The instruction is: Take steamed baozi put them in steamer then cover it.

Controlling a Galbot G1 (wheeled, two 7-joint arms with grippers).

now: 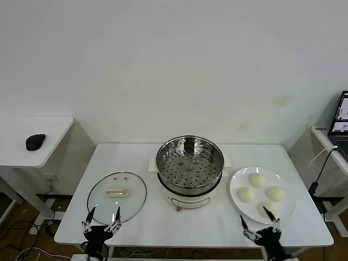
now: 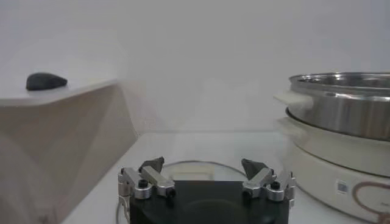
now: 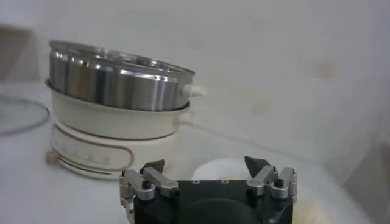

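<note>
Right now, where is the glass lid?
In the head view, the glass lid lies flat on the white table, on the robot's left of the steamer, just beyond the open left hand.

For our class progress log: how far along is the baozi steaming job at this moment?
Nothing is done. All four baozi sit on the white plate, the steamer is empty, and the cover lies on the table. Left gripper and right gripper hover open at the near edge, holding nothing. Loading and covering remain.

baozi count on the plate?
4, all on the white plate right of the steamer: back, left, right, front beside the right hand. None hidden.
</note>
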